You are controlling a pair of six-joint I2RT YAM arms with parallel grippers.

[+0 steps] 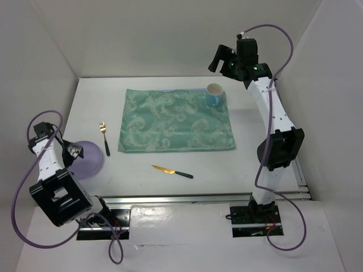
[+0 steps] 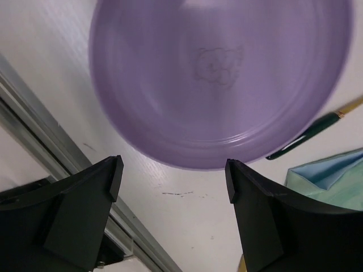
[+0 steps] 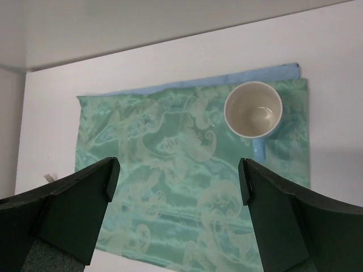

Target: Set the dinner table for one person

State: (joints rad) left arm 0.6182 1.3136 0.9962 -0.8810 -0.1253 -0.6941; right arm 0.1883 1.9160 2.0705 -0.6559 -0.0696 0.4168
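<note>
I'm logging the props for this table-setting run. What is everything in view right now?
dinner table: one, white, under everything
metal rail: one, silver, along the table's near edge
placemat: one, teal patterned, middle of the table
mug: one, blue outside and cream inside, upright on the placemat's far right corner
fork: one, gold with dark handle, on the table left of the placemat
knife: one, gold blade with dark green handle, on the table nearer than the placemat
plate: one, purple, near left of the table
left gripper: one, black, open, over the plate
right gripper: one, black, open, raised near the mug, empty
</note>
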